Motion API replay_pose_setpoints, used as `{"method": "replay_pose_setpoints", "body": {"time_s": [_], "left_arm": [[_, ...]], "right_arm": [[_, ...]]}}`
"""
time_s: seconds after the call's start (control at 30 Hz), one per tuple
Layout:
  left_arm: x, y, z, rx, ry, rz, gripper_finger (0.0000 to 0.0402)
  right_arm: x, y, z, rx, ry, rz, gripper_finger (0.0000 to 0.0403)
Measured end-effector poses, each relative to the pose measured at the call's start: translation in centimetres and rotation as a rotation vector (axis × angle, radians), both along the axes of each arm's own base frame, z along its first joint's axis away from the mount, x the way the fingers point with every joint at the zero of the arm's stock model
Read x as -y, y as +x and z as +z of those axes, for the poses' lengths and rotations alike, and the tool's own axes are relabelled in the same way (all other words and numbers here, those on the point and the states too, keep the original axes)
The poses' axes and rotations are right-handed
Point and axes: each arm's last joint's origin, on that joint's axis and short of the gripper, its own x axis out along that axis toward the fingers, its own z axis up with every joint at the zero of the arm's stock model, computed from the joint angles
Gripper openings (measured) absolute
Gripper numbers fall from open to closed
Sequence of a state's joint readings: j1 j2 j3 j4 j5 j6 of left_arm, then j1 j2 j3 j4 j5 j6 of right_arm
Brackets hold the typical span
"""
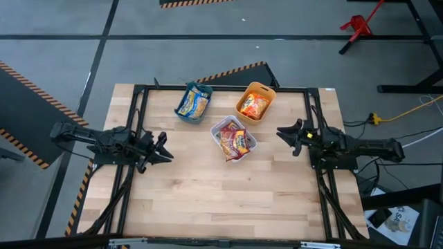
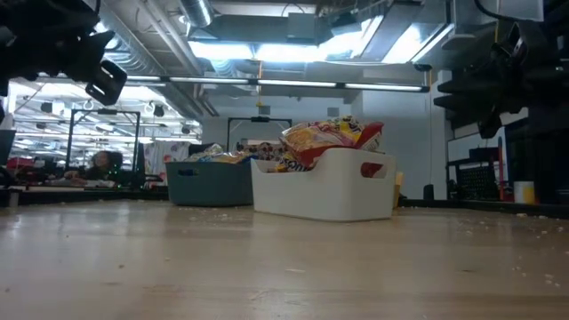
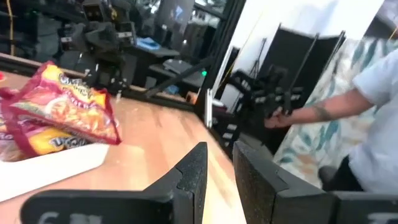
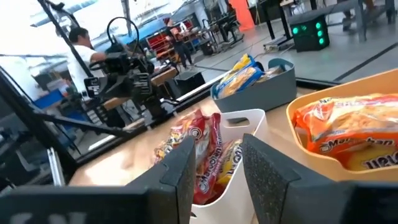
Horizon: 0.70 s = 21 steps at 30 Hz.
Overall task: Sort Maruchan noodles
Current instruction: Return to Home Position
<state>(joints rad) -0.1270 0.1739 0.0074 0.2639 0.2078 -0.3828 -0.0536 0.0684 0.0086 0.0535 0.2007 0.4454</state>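
Holding our left claw (image 1: 163,148) and right claw (image 1: 282,134) slightly parted and empty over opposite sides of the table (image 1: 208,200), we are seeing the noodle packets (image 1: 235,142) lying sorted in the teal bin (image 1: 208,88), orange bin (image 1: 268,90) and white bin (image 1: 214,128), and are judging that the red ones heaped above the white rim could spill if nudged.

Three bins (image 1: 208,88) (image 1: 257,86) (image 1: 220,123), two pincers (image 1: 166,146) (image 1: 279,133), one table (image 1: 221,200)

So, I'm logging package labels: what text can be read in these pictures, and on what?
"Maruchan": glossy orange plastic noodle packet in the orange plastic bin.
"Maruchan", only partly legible: dark red plastic packet in the white plastic bin.
Too blurred to read: print on the blue plastic packets in the teal plastic bin.
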Motion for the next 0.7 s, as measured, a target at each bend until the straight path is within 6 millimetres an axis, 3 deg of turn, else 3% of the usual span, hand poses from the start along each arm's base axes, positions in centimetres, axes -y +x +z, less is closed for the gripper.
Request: {"method": "replay_pose_setpoints", "body": {"time_s": [0.3, 0.5, 0.7], "left_arm": [[0.2, 0.0, -0.9, -0.086, 0.029, 0.061, 0.0073], [0.5, 0.0, -1.2, -0.128, 0.003, 0.006, 0.0073], [0.5, 0.0, -1.2, -0.128, 0.003, 0.006, 0.0073]], "right_arm": [[-0.1, 0.2, -0.3, -0.045, -0.029, 0.019, 0.0117], [-0.7, 0.3, -0.6, -0.071, 0.032, 0.224, 0.0117], [-0.8, 0.4, -0.7, -0.077, 0.035, 0.244, 0.0117]]}}
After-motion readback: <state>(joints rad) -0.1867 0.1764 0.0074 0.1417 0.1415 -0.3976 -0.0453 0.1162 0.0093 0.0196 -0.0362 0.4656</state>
